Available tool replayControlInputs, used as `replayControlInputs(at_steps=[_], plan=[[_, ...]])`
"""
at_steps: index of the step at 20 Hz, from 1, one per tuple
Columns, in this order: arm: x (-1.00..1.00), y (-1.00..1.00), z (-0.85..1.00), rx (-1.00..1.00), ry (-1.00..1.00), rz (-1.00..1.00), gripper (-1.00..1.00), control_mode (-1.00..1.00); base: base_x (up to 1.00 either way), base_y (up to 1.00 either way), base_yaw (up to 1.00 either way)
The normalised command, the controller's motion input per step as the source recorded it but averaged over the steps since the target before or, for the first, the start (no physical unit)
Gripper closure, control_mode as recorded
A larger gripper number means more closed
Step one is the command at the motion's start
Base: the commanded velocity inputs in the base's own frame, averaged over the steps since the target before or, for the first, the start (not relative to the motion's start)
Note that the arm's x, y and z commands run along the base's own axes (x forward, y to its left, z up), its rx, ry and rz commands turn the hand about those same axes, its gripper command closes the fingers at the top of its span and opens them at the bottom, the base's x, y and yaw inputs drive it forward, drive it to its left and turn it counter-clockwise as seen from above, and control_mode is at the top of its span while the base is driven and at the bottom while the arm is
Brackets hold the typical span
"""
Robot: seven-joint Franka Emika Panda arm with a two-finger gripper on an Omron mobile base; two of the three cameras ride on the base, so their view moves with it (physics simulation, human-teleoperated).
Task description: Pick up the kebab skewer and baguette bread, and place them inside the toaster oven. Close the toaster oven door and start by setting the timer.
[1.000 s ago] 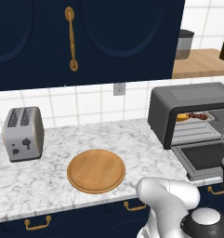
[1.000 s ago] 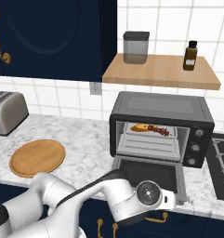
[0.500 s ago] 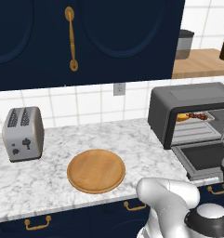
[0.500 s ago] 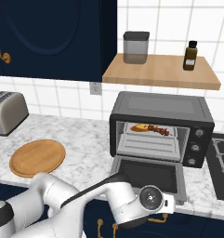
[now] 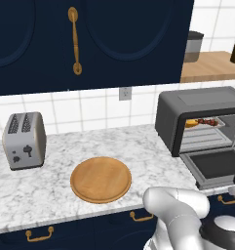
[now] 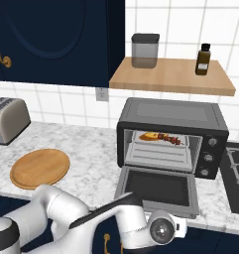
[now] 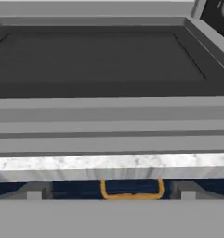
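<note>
Kebab skewer [image 6: 169,139] and baguette bread [image 6: 149,136] are sitting on the rack inside the toaster oven [image 6: 170,117]. I'm holding my hand fingers apart, empty, low before the toaster oven door [image 6: 159,188], which is hanging open. Closing and timer remaining.

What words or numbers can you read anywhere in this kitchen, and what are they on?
None: no words, numbers or brand names can be read.
Boxy dark grey toaster oven: its round knobs carry no readable marks.
Small dark brown bottle on the wooden shelf: no readable label.
Silver two-slot toaster: dark buttons, no text.
</note>
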Motion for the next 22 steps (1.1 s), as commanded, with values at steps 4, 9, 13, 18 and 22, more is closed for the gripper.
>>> replayControlInputs(at_steps=[4,9,13,18,22], plan=[[0.02,0.00,0.00,0.04,-0.12,0.00,-1.00,-1.00,0.00,0.00,0.00],[0.20,0.00,0.00,0.01,-0.04,0.00,-1.00,-1.00,0.00,0.00,0.00],[0.28,0.00,0.00,0.00,0.00,0.00,-1.00,-1.00,0.00,0.00,0.00],[0.09,0.00,-0.05,0.00,0.00,0.00,-1.00,-1.00,0.00,0.00,0.00],[0.00,0.00,-0.07,0.00,0.00,0.00,-1.00,-1.00,0.00,0.00,0.00]])
